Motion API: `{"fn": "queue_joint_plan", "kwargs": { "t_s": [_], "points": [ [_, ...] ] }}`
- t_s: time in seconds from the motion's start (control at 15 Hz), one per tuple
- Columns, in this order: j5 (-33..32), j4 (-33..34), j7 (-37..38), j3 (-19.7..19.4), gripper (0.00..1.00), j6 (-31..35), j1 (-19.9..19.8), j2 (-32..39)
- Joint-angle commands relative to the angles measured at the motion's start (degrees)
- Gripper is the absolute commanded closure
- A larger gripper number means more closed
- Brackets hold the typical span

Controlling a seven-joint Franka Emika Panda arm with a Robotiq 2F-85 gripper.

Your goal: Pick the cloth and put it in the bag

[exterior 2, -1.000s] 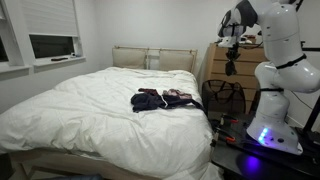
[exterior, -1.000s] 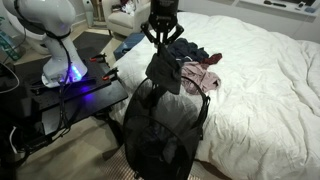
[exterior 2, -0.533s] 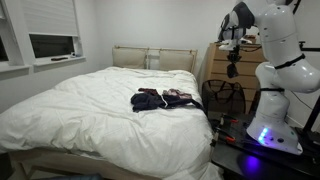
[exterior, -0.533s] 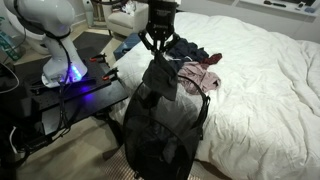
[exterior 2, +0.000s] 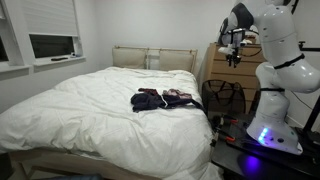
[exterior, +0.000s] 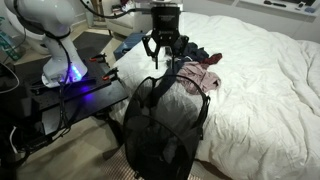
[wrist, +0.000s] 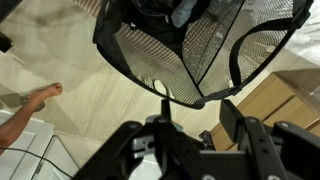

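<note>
Cloth (wrist: 160, 8) lies dark inside the bag (exterior: 160, 130), as we see past its rim in the wrist view. Our gripper (exterior: 163, 60) hovers just above the bag's mouth, jaws spread apart and empty. Beside the bag, more clothes (exterior: 197, 66) lie heaped on the bed (exterior: 265, 70).

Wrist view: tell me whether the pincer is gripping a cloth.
No, the pincer stands open with nothing between its fingers, above the round rim of the bag.

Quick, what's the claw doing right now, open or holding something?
Claw: open, holding nothing, above the bag.
</note>
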Motion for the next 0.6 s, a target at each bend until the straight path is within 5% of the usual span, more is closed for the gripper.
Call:
{"fn": "queue_joint_plan", "kwargs": {
  "t_s": [0.0,0.13,0.53],
  "points": [
    [0.66,-0.89,-1.26,2.01,0.14,3.5,-1.7,0.22],
    [0.35,-1.05,-1.34,2.66,0.01,4.18,-1.9,-0.01],
    [-1.22,-0.76,-10.54,-1.51,0.0,0.29,5.69,0.17]
  ]
}}
